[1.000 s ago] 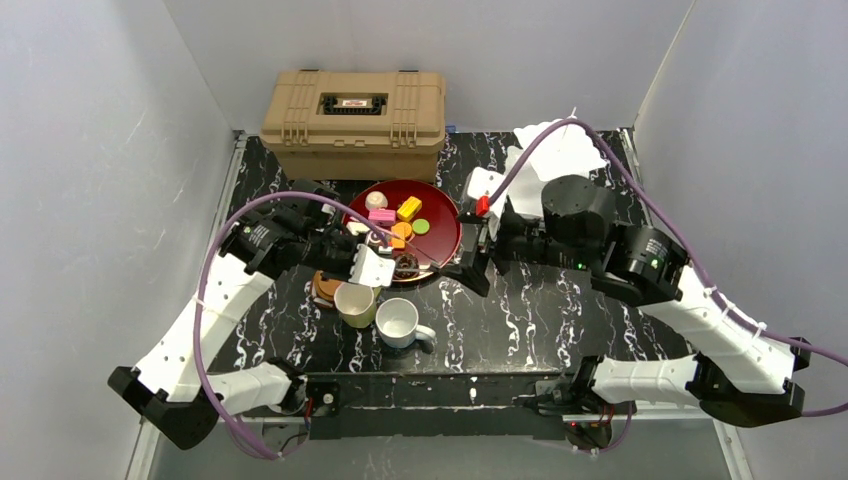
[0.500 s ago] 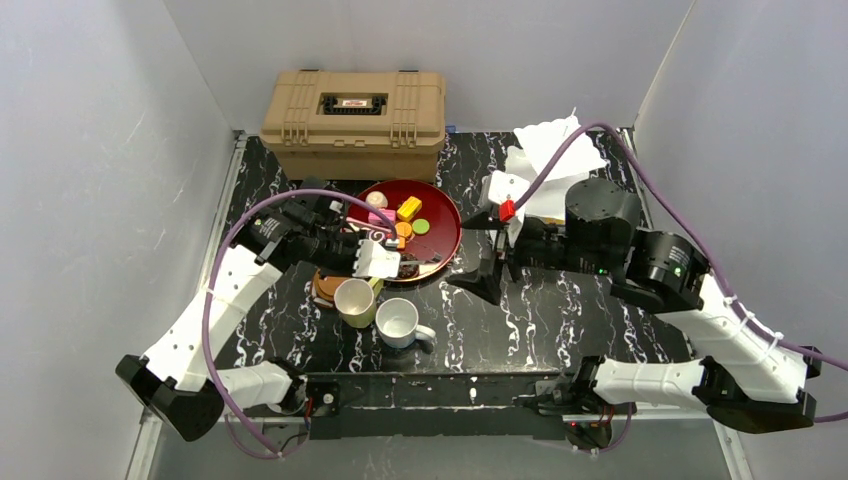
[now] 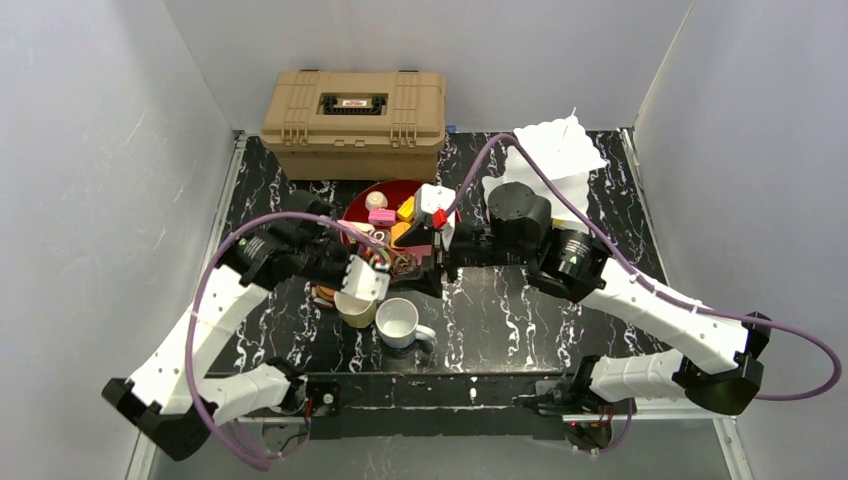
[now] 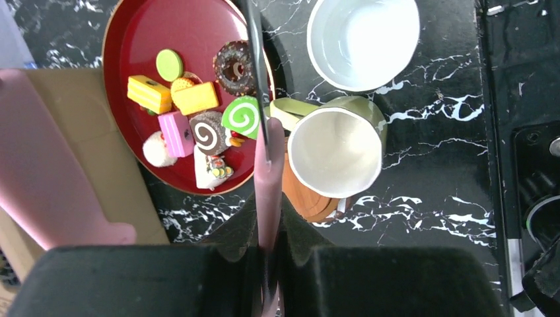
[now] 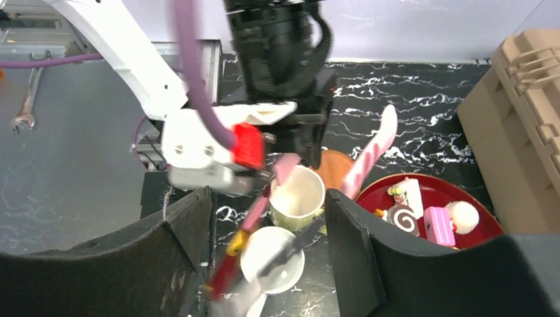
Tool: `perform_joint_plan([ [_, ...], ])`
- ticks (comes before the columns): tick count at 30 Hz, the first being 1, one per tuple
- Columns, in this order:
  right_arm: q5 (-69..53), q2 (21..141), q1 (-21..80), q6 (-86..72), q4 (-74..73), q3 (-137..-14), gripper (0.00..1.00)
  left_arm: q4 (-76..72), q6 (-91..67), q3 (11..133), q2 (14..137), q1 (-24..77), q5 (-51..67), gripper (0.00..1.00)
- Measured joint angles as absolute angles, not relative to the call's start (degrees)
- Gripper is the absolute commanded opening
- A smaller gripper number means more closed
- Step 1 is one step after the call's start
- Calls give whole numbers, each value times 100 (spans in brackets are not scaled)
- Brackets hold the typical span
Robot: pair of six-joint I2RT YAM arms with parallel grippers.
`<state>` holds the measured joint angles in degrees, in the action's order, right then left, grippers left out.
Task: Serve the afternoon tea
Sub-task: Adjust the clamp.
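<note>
Right gripper (image 5: 267, 193) moves left in the frame, up to the red tray (image 4: 191, 26).
Its fingers (image 5: 172, 264) are apart; left gripper (image 4: 267, 264) squeezes the pink tongs (image 4: 267, 172).

We're looking in on a robot lab's test cell, folks: plain pale wall panels (image 3: 100, 150) box in a black marble-patterned table (image 3: 520, 310). Two white-and-black robot arms (image 3: 640, 300) are bolted along its near edge, with thick purple cables (image 3: 205, 300) looping off them. The toy pastries (image 4: 195, 98) on the red tray (image 4: 191, 26) are props (plastic, not food). There's a tan toolbox (image 3: 352, 122) at the back and a spanner (image 5: 26, 102) lying on the grey surface beside the rig.
</note>
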<state>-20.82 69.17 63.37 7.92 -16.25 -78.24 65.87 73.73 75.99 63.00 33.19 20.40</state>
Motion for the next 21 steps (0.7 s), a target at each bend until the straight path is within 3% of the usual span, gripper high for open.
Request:
perform_joint_plan([
  [7,-2228,6615,6324,683,-1262,-7465,73,6578,7907,7216,5522,3350,2202,0],
  [21,-1883,6254,6302,598,-1413,-7129,67,6573,7749,7561,5819,3354,2231,0],
])
